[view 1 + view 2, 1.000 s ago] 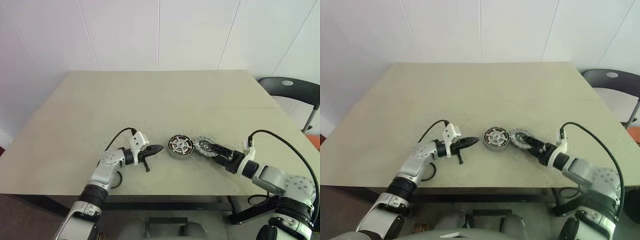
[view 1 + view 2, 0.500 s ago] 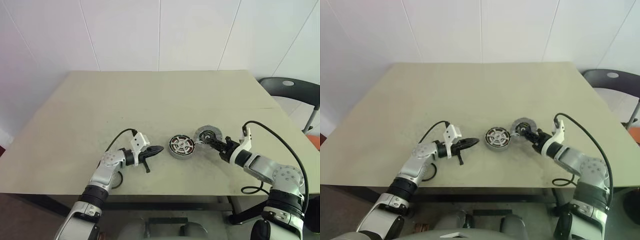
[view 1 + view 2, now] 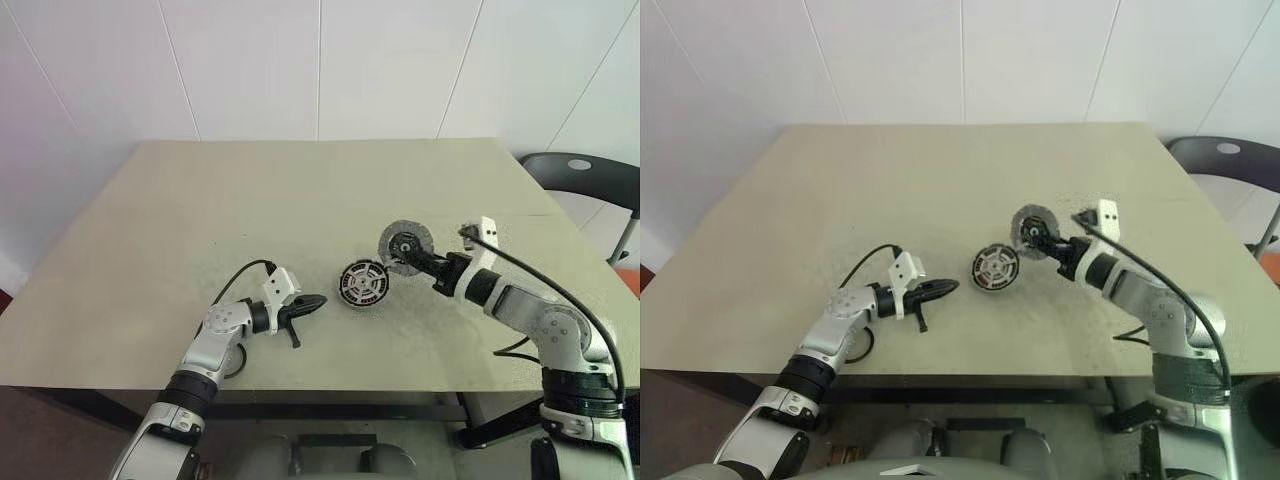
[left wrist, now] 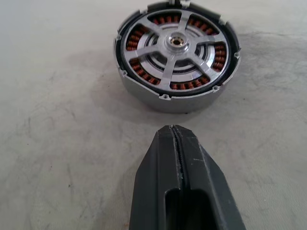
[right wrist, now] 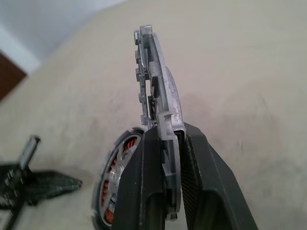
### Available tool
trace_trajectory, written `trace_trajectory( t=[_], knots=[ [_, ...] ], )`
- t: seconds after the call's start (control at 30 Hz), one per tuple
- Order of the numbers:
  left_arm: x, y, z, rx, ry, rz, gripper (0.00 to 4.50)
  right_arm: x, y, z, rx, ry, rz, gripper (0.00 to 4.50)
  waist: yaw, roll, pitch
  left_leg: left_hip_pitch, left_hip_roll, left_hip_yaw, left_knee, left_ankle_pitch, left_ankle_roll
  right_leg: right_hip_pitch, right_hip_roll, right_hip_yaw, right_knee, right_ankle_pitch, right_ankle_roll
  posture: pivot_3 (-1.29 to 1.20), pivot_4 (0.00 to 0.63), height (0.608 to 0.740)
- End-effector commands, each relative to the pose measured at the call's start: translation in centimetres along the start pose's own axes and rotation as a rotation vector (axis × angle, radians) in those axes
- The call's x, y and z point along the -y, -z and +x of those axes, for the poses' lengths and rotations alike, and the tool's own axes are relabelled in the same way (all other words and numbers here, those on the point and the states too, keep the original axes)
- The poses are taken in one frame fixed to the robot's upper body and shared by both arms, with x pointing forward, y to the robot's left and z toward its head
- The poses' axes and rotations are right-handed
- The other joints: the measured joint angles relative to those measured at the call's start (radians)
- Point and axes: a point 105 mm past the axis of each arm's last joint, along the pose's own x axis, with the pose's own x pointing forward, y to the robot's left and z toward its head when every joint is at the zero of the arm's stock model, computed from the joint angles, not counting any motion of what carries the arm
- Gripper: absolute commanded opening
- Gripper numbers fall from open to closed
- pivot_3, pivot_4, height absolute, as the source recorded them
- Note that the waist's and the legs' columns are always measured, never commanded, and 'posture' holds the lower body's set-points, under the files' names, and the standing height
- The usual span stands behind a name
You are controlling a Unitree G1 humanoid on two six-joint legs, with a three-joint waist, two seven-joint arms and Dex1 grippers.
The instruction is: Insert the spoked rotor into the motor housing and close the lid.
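Right pincer [image 3: 421, 257]: my fingers clamp the edge of the lid, nearly closed on its thin rim; disc up on edge, clear of the table [image 3: 200, 220].
Left pincer [image 3: 308, 302]: fully closed, empty, parked at 9 o'clock of the motor housing [image 3: 362, 285], near but apart.
Housing: flat on the table, copper windings up, at about 7 o'clock of the lifted lid.
Spoked rotor: already in the housing.
Step in hand: carry lid over housing, I reckon.
Do it well: roll my wrist until the disc is level, centre its dark hub over the housing hub, lower straight.
Risk: tilted entry jams on the silver rim; housing may slide, so left pincer could brace it.
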Motion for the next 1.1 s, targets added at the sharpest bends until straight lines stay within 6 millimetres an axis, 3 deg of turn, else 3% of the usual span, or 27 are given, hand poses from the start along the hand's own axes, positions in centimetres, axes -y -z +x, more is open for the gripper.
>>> trace_trajectory(
  t=[0.03,0.5,0.8,0.9,1.1],
  knots=[
    [-0.3,-1.1,0.3,0.023,0.006,0.045,0.00,-2.1,-1.4,0.0,0.022,-0.059,-0.251,0.12,0.000,0.000,0.000,0.000,0.000,0.000,0.000,0.000,0.000,0.000,0.000,0.000,0.000,0.000,0.000,0.00,0.000,0.740],
    [-0.3,-1.1,0.5,0.020,0.003,0.046,0.00,-0.3,0.5,1.0,-0.090,0.075,-0.745,0.12,0.000,-0.001,0.000,0.001,0.000,0.000,0.000,0.000,0.000,0.000,0.000,0.000,0.000,0.000,0.000,0.00,0.000,0.740],
    [-0.3,-0.9,0.5,0.008,0.003,0.048,0.00,-1.2,0.5,1.3,-0.052,0.030,-0.720,0.12,-0.001,-0.001,0.001,0.001,0.000,0.000,0.001,0.000,0.000,0.000,0.000,0.000,0.000,0.000,0.000,0.00,0.000,0.740],
    [-0.2,-0.8,0.5,0.007,0.003,0.048,0.00,-1.3,0.6,1.1,-0.056,0.009,-0.695,1.08,0.000,-0.002,0.001,0.001,0.000,0.000,0.000,0.000,0.000,0.000,0.000,0.000,0.000,0.000,0.000,0.00,0.000,0.740],
    [-0.3,-0.6,0.7,-0.002,0.004,0.049,0.00,-3.7,1.7,0.4,-0.069,-0.188,-0.658,2.91,0.001,-0.002,0.000,0.001,0.000,0.000,0.001,0.000,0.000,0.001,0.000,0.000,0.000,0.000,0.000,0.00,0.000,0.740]
  ],
)
